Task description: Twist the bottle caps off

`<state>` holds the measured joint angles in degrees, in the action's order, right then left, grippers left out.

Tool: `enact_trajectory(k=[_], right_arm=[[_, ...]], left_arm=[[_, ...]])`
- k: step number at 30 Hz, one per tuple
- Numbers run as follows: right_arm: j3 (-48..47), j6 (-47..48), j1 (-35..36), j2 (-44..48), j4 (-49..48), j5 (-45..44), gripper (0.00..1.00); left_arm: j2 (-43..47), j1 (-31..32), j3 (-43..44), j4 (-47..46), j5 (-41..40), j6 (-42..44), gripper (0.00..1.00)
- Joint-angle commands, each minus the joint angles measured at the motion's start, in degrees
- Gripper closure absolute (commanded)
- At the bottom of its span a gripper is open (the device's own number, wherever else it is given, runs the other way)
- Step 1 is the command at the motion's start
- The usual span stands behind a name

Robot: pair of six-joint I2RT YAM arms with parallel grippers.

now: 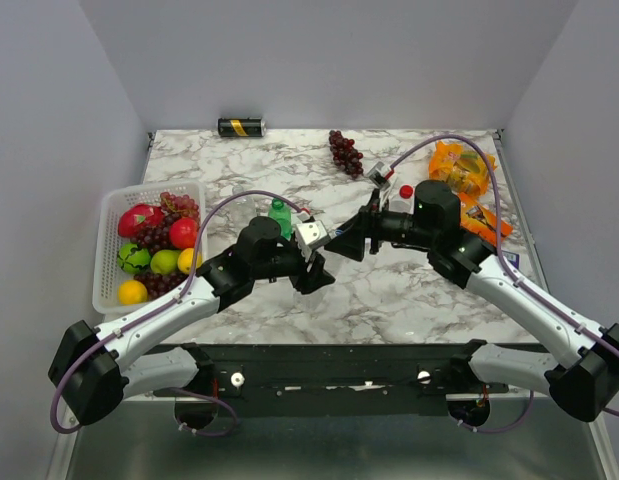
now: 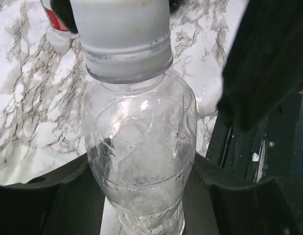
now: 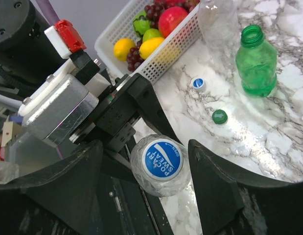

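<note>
Green bottle stands uncapped on the desk, with 1 green cap lying beside it. Just right of it, the left fingers clamp a clear bottle by its body, sideways over the desk. The right fingers stand open on either side of its Pocari Sweat cap, not touching it.

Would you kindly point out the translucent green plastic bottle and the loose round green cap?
Translucent green plastic bottle (image 3: pixel 256 68): right wrist view, its body.
Loose round green cap (image 3: pixel 220 116): right wrist view, its centre.
</note>
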<state>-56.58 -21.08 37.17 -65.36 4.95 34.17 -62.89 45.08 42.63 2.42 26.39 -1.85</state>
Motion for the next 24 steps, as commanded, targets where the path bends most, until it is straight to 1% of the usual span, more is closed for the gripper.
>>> enact_trajectory(k=[1,8,9,11,12,14,16,17,18,20,21,24], right_arm=[[3.04,-3.44,0.27,2.87,-5.99,-7.09,0.24],[4.28,-4.05,0.36,2.26,-6.18,-6.93,0.32],[4.46,-4.32,0.27,2.17,-6.53,-6.84,0.35],[4.55,-4.49,0.27,1.91,-6.97,-5.79,0.37],[4.55,-4.58,0.27,1.91,-7.15,-5.61,0.40],[4.72,-4.76,0.27,1.82,-7.50,-5.00,0.41],[4.63,-4.58,0.27,1.56,-7.50,-4.56,0.45],[4.72,-4.67,0.36,1.29,-7.59,-4.12,0.47],[4.72,-4.58,0.27,1.20,-7.76,-3.85,0.54],[4.90,-4.58,0.27,0.77,-8.38,-2.54,0.57],[4.90,-4.58,0.27,0.68,-8.47,-2.36,0.62],[5.51,-3.53,0.27,0.67,-9.34,-0.96,0.73]], left_arm=[[0.49,0.10,0.52,0.22,-3.89,0.27,0.64],[0.40,0.10,0.79,0.31,-5.12,-0.44,0.66],[0.40,0.18,0.87,0.31,-5.04,-0.53,0.66],[0.49,0.18,0.87,0.48,-5.12,-0.53,0.66],[0.58,0.10,0.96,0.49,-5.12,-0.61,0.66],[0.67,0.18,1.05,0.57,-5.30,-0.53,0.66],[0.75,0.10,1.05,0.49,-5.21,-0.35,0.66],[0.75,0.18,1.05,0.49,-5.21,-0.44,0.66],[0.75,0.18,1.05,0.57,-5.12,-0.35,0.66],[0.75,0.10,0.96,0.66,-4.69,-0.09,0.66],[0.75,0.18,0.96,0.57,-4.51,-0.09,0.66],[0.84,0.18,1.05,0.31,-1.09,0.88,0.66]])
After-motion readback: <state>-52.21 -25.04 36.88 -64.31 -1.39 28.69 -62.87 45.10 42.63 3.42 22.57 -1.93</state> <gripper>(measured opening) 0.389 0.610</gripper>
